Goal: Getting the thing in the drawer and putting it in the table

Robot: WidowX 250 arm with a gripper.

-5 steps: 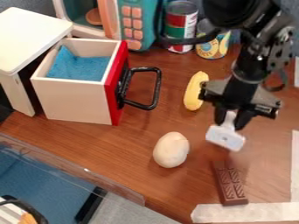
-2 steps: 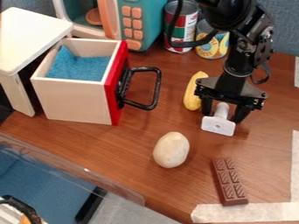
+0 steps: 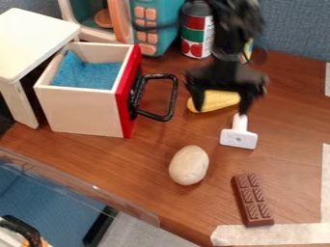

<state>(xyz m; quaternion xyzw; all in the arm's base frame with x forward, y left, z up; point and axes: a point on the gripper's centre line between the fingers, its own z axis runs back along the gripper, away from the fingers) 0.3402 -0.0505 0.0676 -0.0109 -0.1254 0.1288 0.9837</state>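
While your gripper (image 3: pixel 220 111) hangs over the brown table (image 3: pixel 148 166), its two fingers (image 3: pixel 197 102) stand wide apart with nothing pinched in them. Between them you have the yellow corn (image 3: pixel 219 100), lying slantwise on the wood; whether either finger touches it, you cannot tell from here. Right by the fingertip on the view's right side is your task's thing, the white T-shaped piece (image 3: pixel 238 138): it's on the table, narrow stem toward the gripper, broad flat end toward you. Whether stem and fingertip meet, you can't tell.

Nearer you on the table sits a pale egg (image 3: pixel 189 165), and to its right in the view lies the brown chocolate bar (image 3: pixel 252 200), its near end close to the strip of pale tape (image 3: pixel 270 235). Over on the view's left you've got the open-topped drawer (image 3: pixel 80 111), with blue cloth (image 3: pixel 90 75) inside, a red front and a black handle (image 3: pixel 172 99) pointing toward the gripper. Beside it is the white stand (image 3: pixel 35 36). Farther back, you'll see the teal toy microwave (image 3: pixel 169 21) next to a can (image 3: pixel 196 36), and a second can (image 3: pixel 247 50) partly hidden behind your arm.
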